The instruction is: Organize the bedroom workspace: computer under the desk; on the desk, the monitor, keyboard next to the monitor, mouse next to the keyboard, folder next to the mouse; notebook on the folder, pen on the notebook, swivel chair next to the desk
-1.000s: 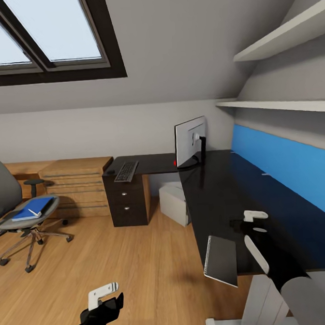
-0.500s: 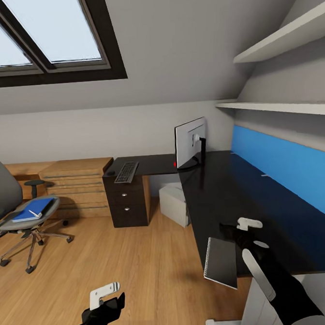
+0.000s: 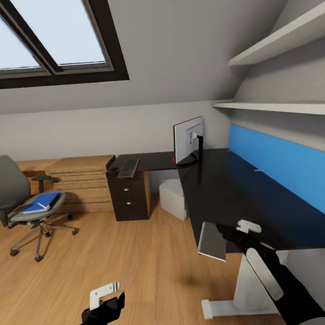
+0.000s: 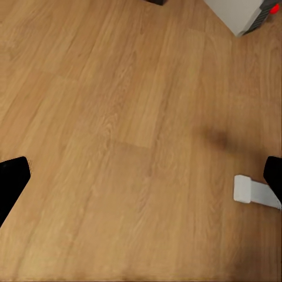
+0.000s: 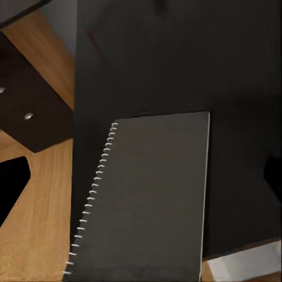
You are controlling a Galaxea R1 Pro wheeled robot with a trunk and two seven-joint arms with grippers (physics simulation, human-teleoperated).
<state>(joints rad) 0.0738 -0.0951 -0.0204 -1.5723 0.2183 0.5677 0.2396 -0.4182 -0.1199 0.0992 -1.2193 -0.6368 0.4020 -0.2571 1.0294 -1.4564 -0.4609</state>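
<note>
One notebook [image 3: 211, 241] lies below my open right pincer [image 3: 229, 234] at the worktop [image 3: 223, 192] edge; my left pincer [image 3: 105, 298] seems wide.

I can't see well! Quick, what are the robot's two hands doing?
Left gripper: open, holding nothing.
Right gripper: open over the notebook.

One desk [image 3: 222, 187] carries one monitor [image 3: 187, 141] and one keyboard [image 3: 128, 168]; a dark speck beside the keyboard is possibly one mouse [image 3: 113, 169]. One computer [image 3: 173, 198] sits beneath. One swivel chair [image 3: 20, 201] bears one folder [image 3: 41, 202]. One notebook [image 3: 211, 241] sits at the right gripper [image 3: 230, 233]. Two wall shelves [image 3: 275, 106] and one dresser [image 3: 81, 185] stand beyond.
</note>
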